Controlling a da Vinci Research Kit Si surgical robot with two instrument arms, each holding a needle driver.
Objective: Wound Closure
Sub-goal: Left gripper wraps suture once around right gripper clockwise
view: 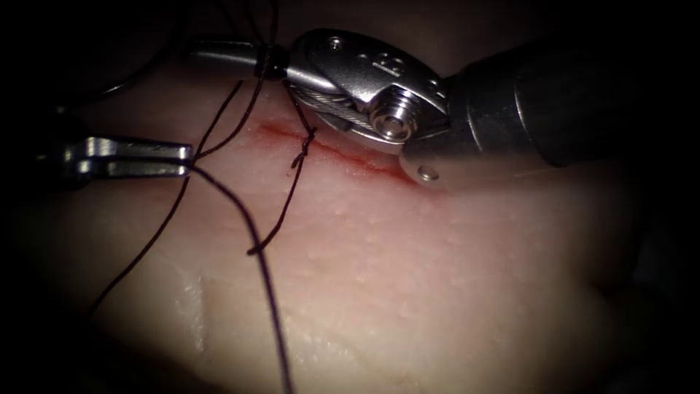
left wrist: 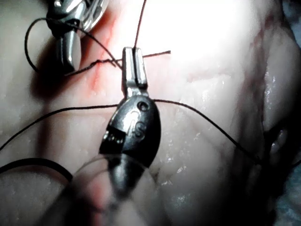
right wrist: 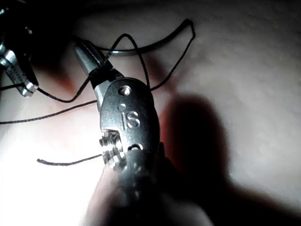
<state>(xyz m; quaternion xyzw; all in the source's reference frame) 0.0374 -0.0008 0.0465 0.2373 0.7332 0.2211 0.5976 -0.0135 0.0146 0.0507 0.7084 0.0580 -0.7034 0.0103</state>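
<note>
Both tools are polished metal: the right tool (view: pixel 219 55) has a glossy steel wrist with stranded cable beside its pivot screw, and the left tool (view: pixel 175 159) shines smooth. The tissue (view: pixel 408 277) looks moist, glistening and finely pimpled. The thread (view: pixel 270 292) is dark, matt, twisted at the cut (view: pixel 328 149).

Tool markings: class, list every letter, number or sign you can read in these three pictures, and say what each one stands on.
"IS" – stamped on the left tool's wrist housing, left wrist view.
"IS" – stamped on the right tool's wrist housing, right wrist view.
A stamped mark on the right tool's housing in the endoscope view is too blurred to read.
</note>
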